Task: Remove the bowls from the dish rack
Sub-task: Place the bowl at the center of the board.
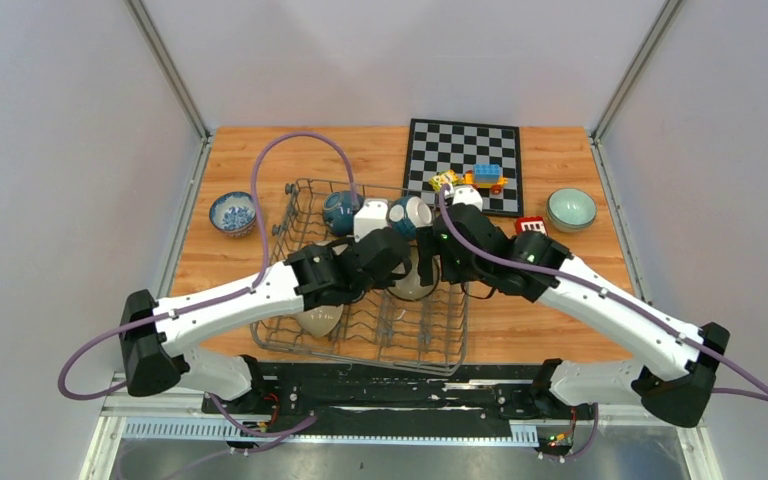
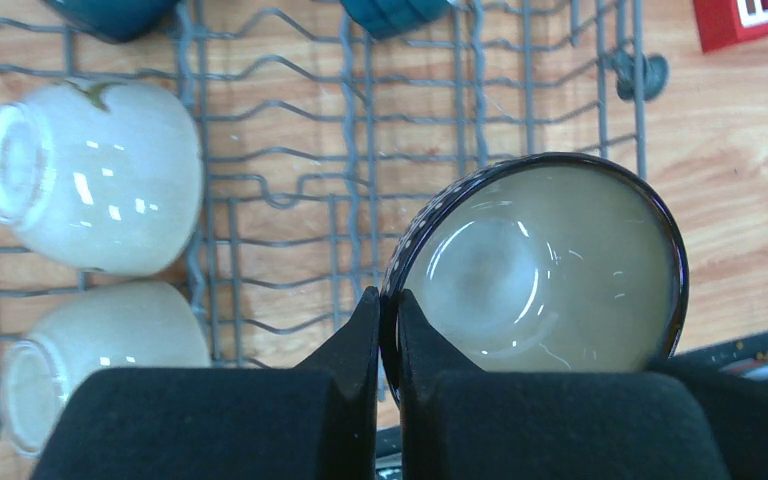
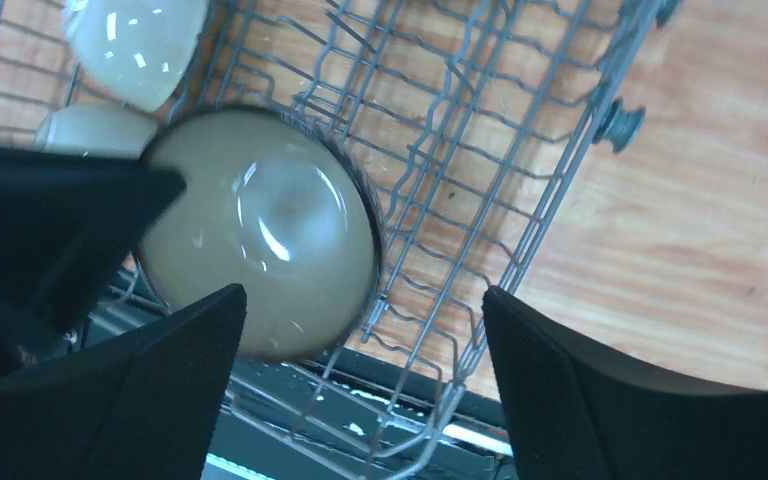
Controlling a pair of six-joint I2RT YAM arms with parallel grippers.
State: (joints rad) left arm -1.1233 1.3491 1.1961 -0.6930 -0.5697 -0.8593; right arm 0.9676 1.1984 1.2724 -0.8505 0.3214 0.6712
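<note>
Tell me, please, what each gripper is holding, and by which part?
The left gripper pinches the dark-rimmed bowl by its rim; the right gripper is open, holding nothing.

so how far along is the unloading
Two bowls look done: the blue-and-white bowl and the green bowl sit on the table outside the dish rack. In hand: the left gripper pinches the dark-rimmed bowl; the right gripper is open. Left: two beige bowls, two teal bowls in the rack.

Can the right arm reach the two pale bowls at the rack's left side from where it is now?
Probably not. The left arm lies across the dish rack over those pale bowls, and the left tool, shut on the dark-rimmed bowl, sits between them and the open right tool.
</note>
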